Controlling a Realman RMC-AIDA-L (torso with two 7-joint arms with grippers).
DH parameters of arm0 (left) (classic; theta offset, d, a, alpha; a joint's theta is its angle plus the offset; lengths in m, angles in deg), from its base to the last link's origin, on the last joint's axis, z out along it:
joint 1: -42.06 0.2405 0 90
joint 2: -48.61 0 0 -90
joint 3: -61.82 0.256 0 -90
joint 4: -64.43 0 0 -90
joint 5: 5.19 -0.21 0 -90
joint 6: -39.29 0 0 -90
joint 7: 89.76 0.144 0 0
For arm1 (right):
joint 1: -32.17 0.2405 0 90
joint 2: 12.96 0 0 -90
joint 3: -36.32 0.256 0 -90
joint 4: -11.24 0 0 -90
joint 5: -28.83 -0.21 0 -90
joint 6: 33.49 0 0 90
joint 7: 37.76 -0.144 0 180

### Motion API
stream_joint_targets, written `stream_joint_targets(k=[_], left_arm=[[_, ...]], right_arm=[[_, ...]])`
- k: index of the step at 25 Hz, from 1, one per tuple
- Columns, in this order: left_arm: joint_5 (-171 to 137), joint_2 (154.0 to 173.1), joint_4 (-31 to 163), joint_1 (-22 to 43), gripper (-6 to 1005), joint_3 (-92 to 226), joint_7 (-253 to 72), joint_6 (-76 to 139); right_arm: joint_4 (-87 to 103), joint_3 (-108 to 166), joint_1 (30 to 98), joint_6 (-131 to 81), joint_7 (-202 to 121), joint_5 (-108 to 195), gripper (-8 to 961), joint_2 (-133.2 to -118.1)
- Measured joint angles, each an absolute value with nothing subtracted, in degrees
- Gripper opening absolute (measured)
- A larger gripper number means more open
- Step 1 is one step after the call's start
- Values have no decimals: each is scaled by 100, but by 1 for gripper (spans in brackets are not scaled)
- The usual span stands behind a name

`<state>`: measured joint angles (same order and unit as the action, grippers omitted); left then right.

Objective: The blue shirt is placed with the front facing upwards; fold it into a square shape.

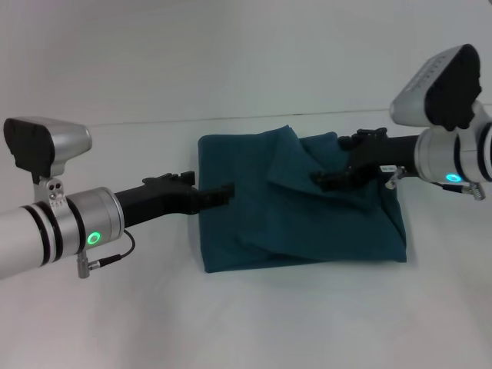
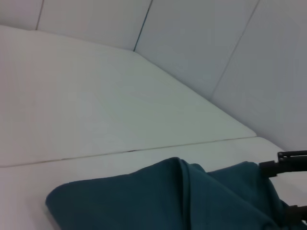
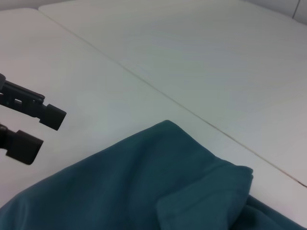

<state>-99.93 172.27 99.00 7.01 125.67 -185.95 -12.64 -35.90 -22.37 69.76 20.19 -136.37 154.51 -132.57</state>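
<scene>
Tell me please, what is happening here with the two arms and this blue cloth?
A two-armed robot is folding the blue shirt on the white table. The shirt is already a compact, roughly square bundle, with one loose flap raised on top near the far side. The left gripper is at the bundle's left edge, its fingers open in the right wrist view. The right gripper reaches over the top from the right, at the raised flap; it is not gripping the cloth.

My head camera looks forward and down over the whole bench, while both wrist cameras sit low and close, sharing the blue shirt near the bench's far edge.
</scene>
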Motion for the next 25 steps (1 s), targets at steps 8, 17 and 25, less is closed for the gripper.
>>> stream_joint_targets(k=[8, 17, 25], left_arm=[[-10188, 17170, 9965, 732, 920, 12103, -18583, -1892], [-10318, 17125, 10167, 831, 921, 11530, -18618, -2440], [-10378, 17138, 10177, 841, 921, 11539, -18618, -2451]], right_arm=[[-3602, -2483, 7061, 1862, -13859, 15452, 915, -13257], [-3479, -2596, 7552, 1662, -14752, 16321, 915, -13252], [-3130, -2888, 8019, 1634, -15659, 17073, 915, -13265]])
